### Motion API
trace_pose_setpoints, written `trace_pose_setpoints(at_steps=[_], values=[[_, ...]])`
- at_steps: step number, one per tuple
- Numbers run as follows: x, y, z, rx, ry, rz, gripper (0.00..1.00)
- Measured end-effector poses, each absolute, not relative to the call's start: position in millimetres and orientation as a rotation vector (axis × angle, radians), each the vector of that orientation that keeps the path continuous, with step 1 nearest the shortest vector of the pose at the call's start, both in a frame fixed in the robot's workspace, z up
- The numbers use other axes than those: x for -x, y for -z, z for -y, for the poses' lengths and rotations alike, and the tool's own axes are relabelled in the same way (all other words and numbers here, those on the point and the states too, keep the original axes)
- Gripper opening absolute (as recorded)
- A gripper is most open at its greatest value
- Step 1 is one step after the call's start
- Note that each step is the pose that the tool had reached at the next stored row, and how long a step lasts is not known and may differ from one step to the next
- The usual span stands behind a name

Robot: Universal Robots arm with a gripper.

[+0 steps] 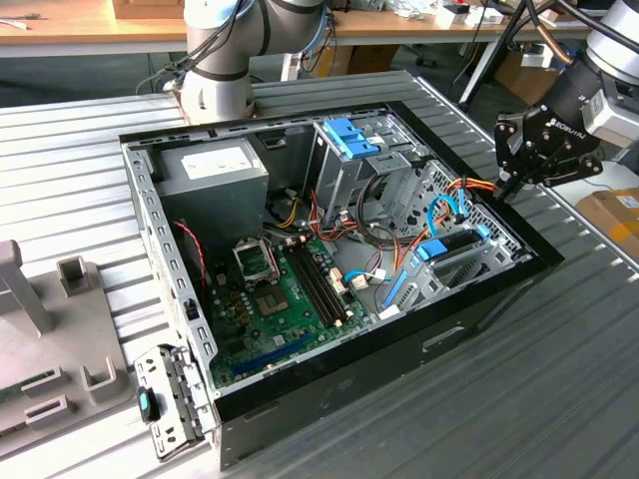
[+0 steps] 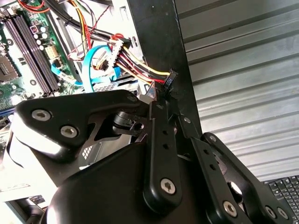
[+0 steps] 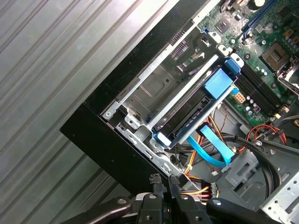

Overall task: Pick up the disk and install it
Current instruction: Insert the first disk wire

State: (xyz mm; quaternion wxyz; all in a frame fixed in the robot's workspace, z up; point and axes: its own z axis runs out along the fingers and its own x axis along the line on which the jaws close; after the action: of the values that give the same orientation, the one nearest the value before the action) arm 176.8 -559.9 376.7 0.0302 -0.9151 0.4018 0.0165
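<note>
The gripper (image 1: 507,180) hangs at the computer case's (image 1: 479,319) three o'clock rim; its fingertips are cut off in the first wrist view and masked by linkage in the second. The disk (image 3: 196,109) sits edge-on in its bay, label unseen.

The disk (image 3: 196,109) is a flat, dark rectangular drive held in a light-blue plastic carrier, with a blue tab at one end and a pale blue rail end at the other. It sits on edge inside the open computer case (image 1: 479,309), seated in the silver metal bay (image 3: 161,93) along the case's black side wall, near the corner of that wall. In the exterior view the disk (image 1: 451,249) appears close to the case's edge on the exterior view's right, its blue tab facing the motherboard (image 1: 285,299). Its label cannot be seen.
</note>
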Motion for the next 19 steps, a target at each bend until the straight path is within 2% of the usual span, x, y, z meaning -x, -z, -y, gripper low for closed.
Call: trace_pose_setpoints(at_steps=[11,19], values=[[-130,-376,560,2.821,-0.046,-1.241,0.16],[-128,-375,560,2.737,-0.038,-1.419,0.16]])
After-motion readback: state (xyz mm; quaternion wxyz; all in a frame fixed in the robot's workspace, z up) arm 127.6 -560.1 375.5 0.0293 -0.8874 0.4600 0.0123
